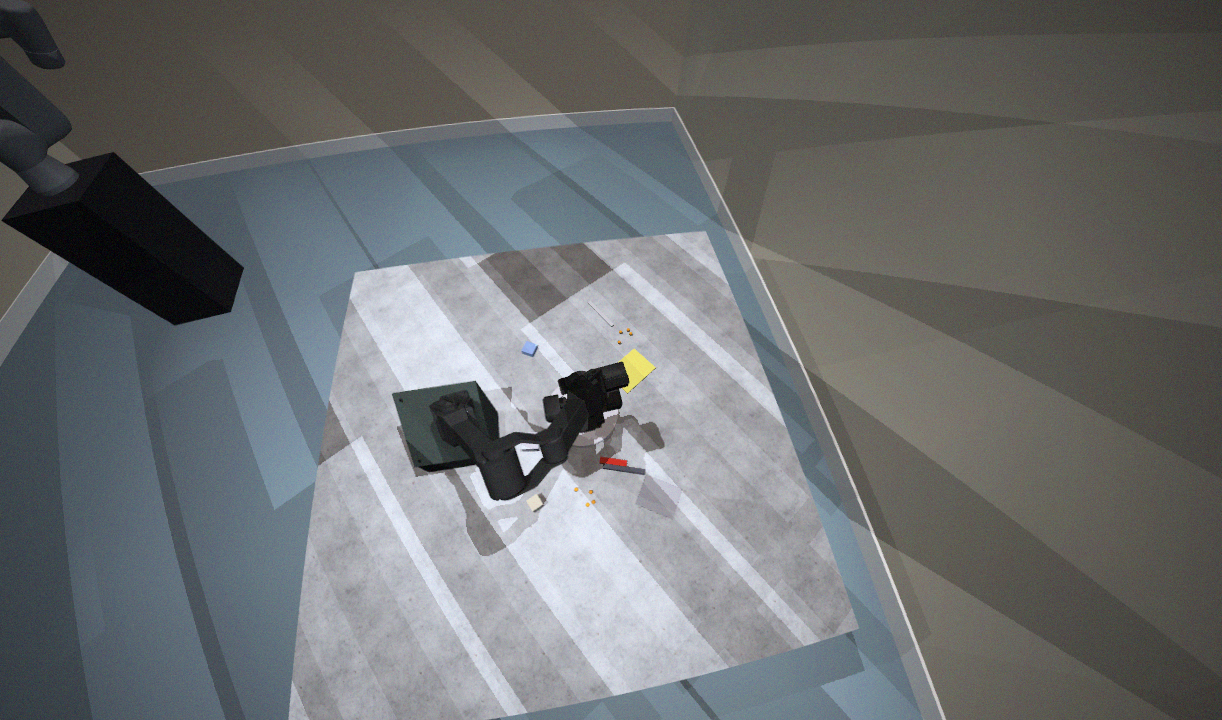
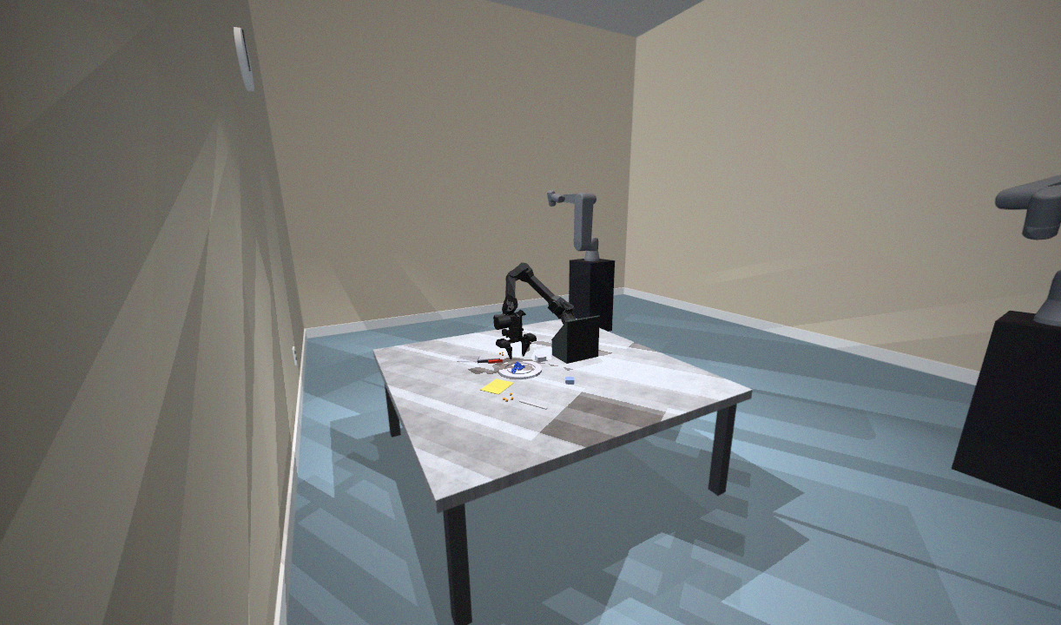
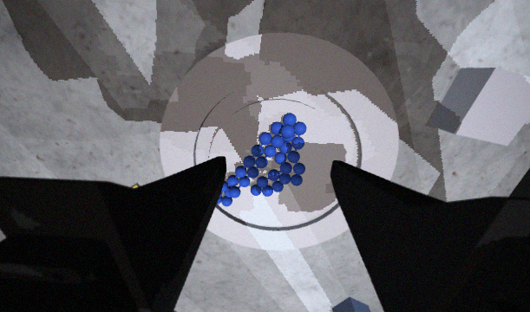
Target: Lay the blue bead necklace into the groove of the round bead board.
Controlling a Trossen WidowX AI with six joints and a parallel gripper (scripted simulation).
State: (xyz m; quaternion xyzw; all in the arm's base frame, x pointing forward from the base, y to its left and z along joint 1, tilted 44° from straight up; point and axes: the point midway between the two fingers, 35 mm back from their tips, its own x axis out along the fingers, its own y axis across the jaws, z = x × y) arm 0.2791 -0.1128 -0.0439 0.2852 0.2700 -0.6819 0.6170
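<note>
The blue bead necklace (image 3: 273, 158) (image 2: 517, 366) lies bunched in a heap on the round white bead board (image 3: 377, 143) (image 2: 529, 371). Most of the heap sits inside the ring of the groove (image 3: 282, 228). Its lower left end reaches the groove line beside my left finger. My gripper (image 3: 278, 165) (image 2: 516, 349) hangs open a little above the board, with one finger on each side of the heap and nothing between them. In the top view the arm hides the necklace, and only an edge of the board (image 1: 617, 436) shows.
A yellow sheet (image 1: 637, 367) (image 2: 497, 386) lies beside the board. A red and grey tool (image 1: 617, 463) (image 2: 487, 360), small orange beads (image 1: 627, 333), a blue block (image 1: 529, 349) (image 2: 569, 379), a beige cube (image 1: 534, 503) and a grey tile (image 3: 486, 106) lie around. The arm's dark base (image 1: 418, 420) stands to the left.
</note>
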